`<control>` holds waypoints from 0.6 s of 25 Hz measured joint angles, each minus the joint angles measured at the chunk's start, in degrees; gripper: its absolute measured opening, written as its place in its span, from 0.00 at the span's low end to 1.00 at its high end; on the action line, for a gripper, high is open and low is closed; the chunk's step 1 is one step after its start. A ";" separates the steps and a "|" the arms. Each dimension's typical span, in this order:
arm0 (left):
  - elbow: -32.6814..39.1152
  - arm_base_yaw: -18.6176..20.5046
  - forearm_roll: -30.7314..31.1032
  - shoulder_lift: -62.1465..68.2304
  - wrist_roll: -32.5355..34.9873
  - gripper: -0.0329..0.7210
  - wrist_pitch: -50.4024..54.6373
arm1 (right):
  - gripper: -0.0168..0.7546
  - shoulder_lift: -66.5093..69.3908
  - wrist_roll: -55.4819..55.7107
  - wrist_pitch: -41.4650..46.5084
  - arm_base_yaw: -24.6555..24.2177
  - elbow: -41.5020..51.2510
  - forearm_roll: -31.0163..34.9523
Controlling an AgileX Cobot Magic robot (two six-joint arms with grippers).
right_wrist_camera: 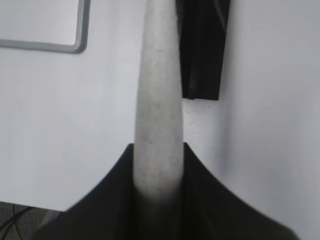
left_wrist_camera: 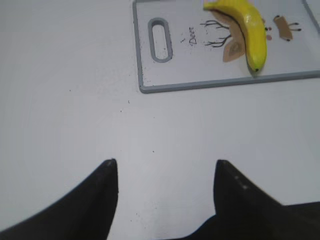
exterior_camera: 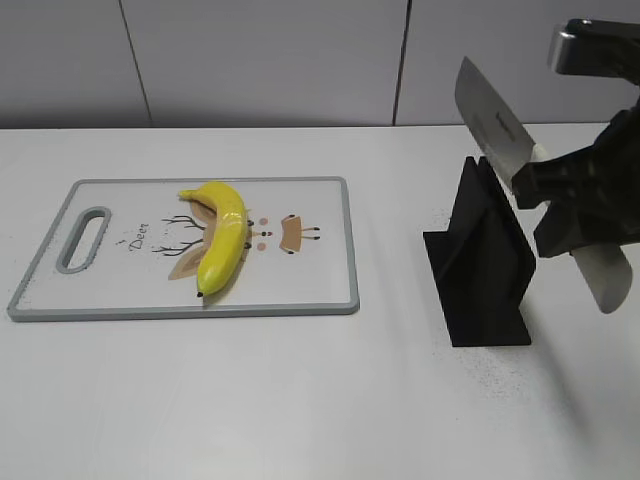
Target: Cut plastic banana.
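Banana [exterior_camera: 222, 235]: glossy, curved, yellow, lying on board [exterior_camera: 330, 290] | Board: white, grey rim, printed "Deer" | Right gripper [right_wrist_camera: 157, 170]: clamped on pale knife [exterior_camera: 500, 130] handle, above black holder [exterior_camera: 485, 265] | Left gripper [left_wrist_camera: 165, 185]: fingers spread, empty

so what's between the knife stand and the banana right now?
Bare table, then the cutting board's right part with its deer print. Nothing else between the black stand and the banana, per the exterior view.
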 joint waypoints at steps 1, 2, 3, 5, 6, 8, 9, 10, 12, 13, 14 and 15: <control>0.31 0.00 0.00 -1.58 0.00 0.82 0.00 | 0.23 0.00 0.90 -0.28 0.00 0.14 -0.66; 0.79 0.00 0.00 -2.76 0.00 0.82 -0.06 | 0.23 0.00 1.77 -0.53 0.00 0.21 -1.22; 1.48 0.00 0.00 -4.11 0.00 0.82 -0.06 | 0.23 0.00 2.43 -0.60 0.00 0.21 -1.71; 3.12 0.00 -0.05 -6.56 0.00 0.82 -0.06 | 0.23 0.00 4.33 -0.72 0.00 0.21 -3.19; 4.17 0.00 -0.12 -7.62 0.00 0.82 -0.06 | 0.23 0.00 5.17 -0.79 0.00 0.21 -3.77; 6.33 0.00 -0.75 -10.54 0.00 0.82 0.00 | 0.23 0.07 5.82 -0.98 0.00 0.21 -4.50; 7.01 0.00 -1.43 -12.18 0.00 0.82 0.00 | 0.23 0.24 6.06 -1.05 0.00 0.21 -4.67; 7.51 0.00 -1.95 -13.61 0.00 0.82 0.04 | 0.23 0.30 6.12 -1.10 0.00 0.21 -4.73; 7.70 0.00 -2.18 -15.75 0.00 0.82 0.06 | 0.23 0.81 6.26 -1.33 0.00 0.21 -4.92; 7.76 0.00 -2.11 -15.96 0.00 0.82 0.06 | 0.23 1.05 6.34 -1.46 0.00 0.21 -4.99; 8.12 0.00 -2.04 -16.04 0.00 0.82 0.01 | 0.23 1.55 6.34 -1.75 0.00 0.21 -4.99; 8.70 0.00 -2.17 -16.16 0.00 0.82 0.01 | 0.23 2.17 6.34 -1.81 0.00 0.21 -4.99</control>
